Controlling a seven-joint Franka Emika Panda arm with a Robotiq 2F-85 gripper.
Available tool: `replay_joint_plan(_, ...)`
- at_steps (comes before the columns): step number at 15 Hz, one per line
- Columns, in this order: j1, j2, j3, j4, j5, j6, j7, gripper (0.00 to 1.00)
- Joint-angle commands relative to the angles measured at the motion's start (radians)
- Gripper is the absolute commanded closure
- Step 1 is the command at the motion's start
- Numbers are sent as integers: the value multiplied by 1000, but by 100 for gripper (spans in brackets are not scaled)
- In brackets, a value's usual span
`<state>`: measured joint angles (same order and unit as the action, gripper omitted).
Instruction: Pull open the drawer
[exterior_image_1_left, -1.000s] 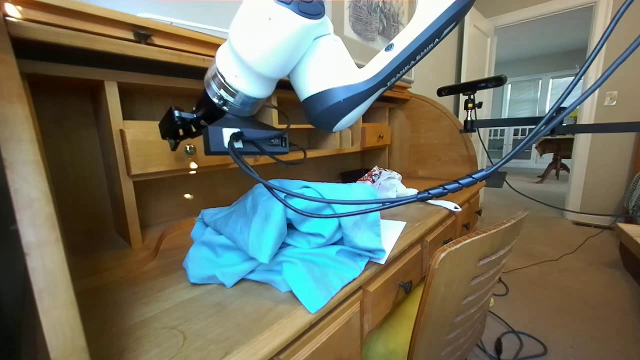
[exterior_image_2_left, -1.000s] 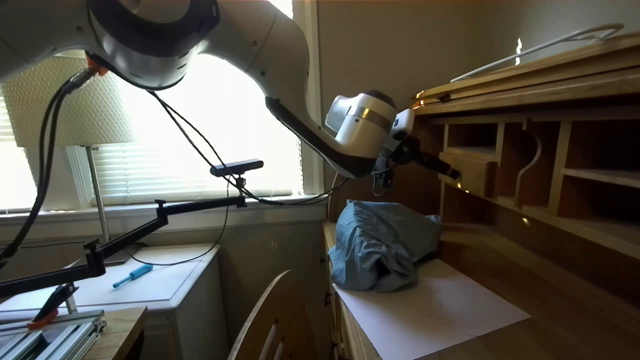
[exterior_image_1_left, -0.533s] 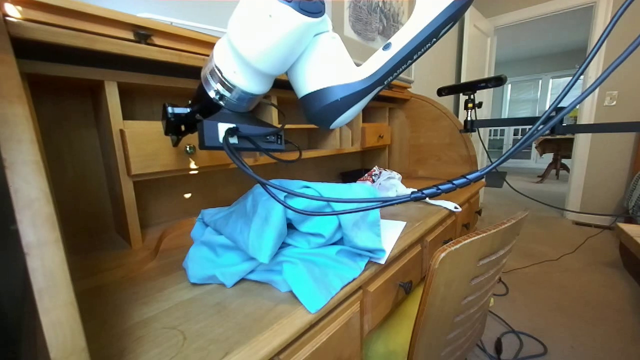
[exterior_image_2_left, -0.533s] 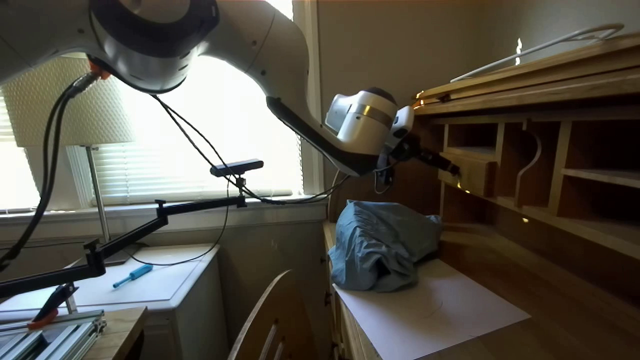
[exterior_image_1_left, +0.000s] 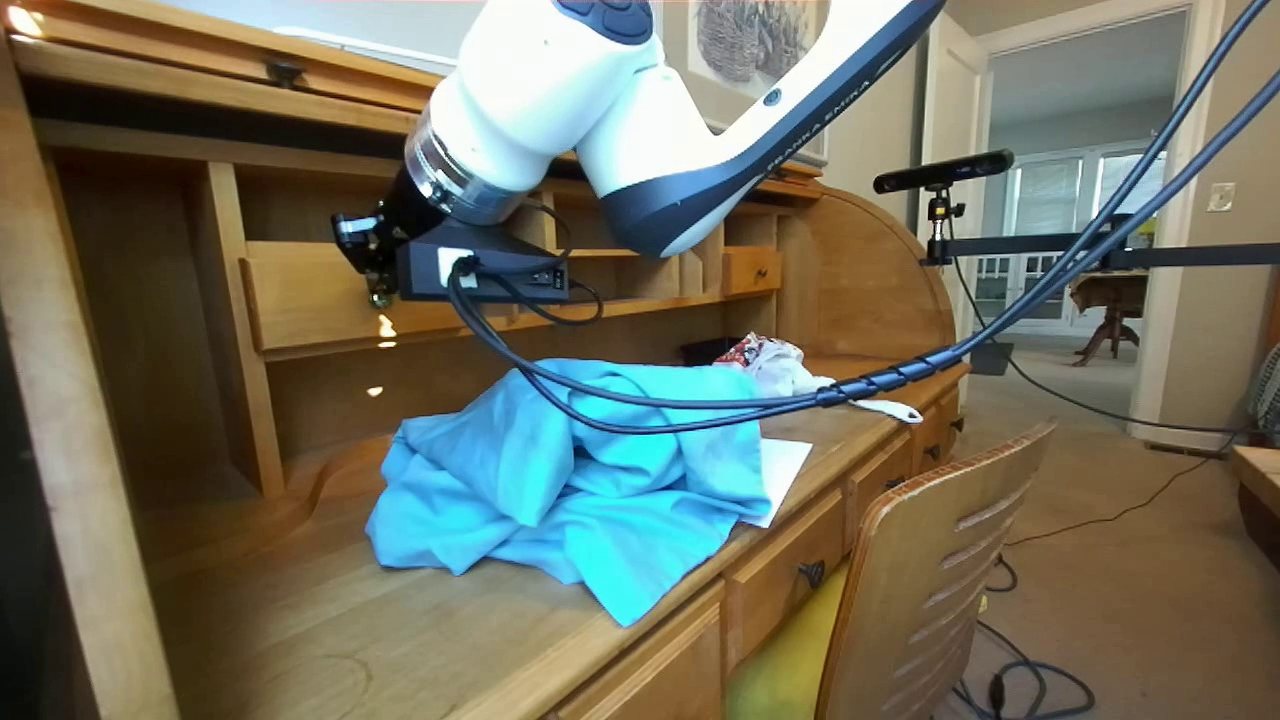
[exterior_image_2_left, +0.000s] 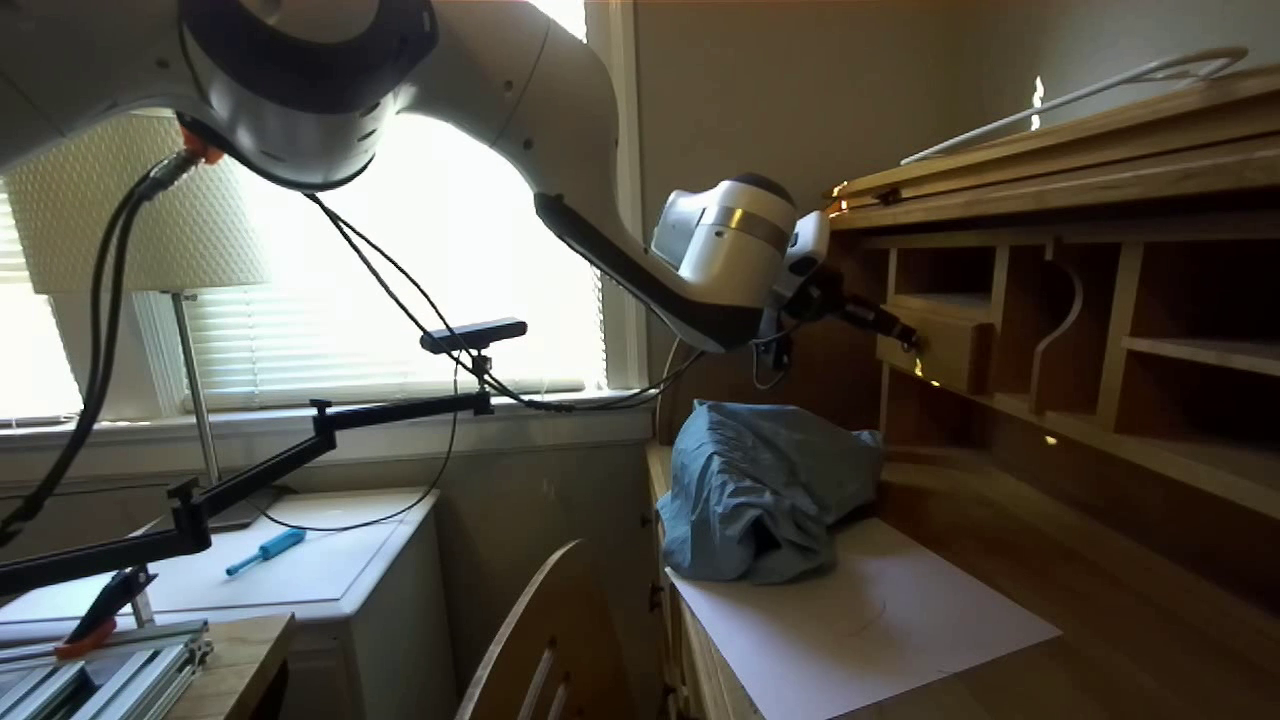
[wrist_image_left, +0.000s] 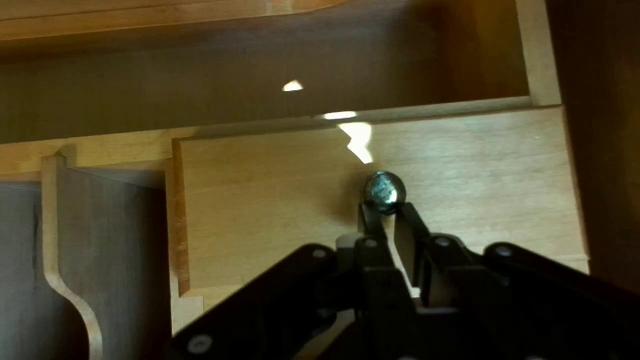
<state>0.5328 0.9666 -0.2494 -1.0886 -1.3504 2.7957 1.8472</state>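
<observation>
At about three o'clock from the middle of my wrist view, close in, sits a small round dark metal knob (wrist_image_left: 383, 190), the only handhold on the wide light-oak drawer (wrist_image_left: 270, 200) set into the oak shelving (exterior_image_1_left: 258, 400). My black fingers (wrist_image_left: 371, 224) reach in from six o'clock, drawn nearly together with their tips at the knob; I judge they have hold of it, though I cannot tell how deep the bite goes. Smooth and rounded, it should be hard and slippery, so I want the tips behind its bulge and a slow, straight pull. I expect the drawer to be light, stiff wood that may jam if tugged askew.

Mostly in the way is my own white robot arm (exterior_image_1_left: 540, 100), which must back off as the drawer comes out. From the knob, in an exterior view, a crumpled sky-blue cloth (exterior_image_1_left: 570, 470) heaps on the oak counter (exterior_image_1_left: 270, 590) toward half past four, below the drawer's path, I think. Dark wrapped cables (exterior_image_1_left: 890, 378) trail between three and four o'clock and could snag. A much narrower oak drawer (exterior_image_1_left: 740, 272) sits at three o'clock, well apart. At six o'clock in an exterior view, a white paper sheet (exterior_image_2_left: 880, 640) lies partly under the cloth.
</observation>
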Motion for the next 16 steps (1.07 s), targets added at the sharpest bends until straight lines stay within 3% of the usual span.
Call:
replay_joint_plan(1,8,28,-24,38,-34,21,51,78)
replay_joint_plan(2,9,28,-26,37,-33,19,52,74)
replay_joint_plan(4,10,28,-27,33,-30,16,49,75)
replay_joint_plan(6,12,30,-31,32,-30,16,50,62)
replay_joint_plan(10,13,41,-36,38,-30,19,52,55)
replay_joint_plan(14,13,50,-37,43,-29,22,52,64)
replay_joint_plan(15,13,54,-39,47,-32,22,55,79)
replay_joint_plan(16,14,56,-41,50,-34,23,56,83)
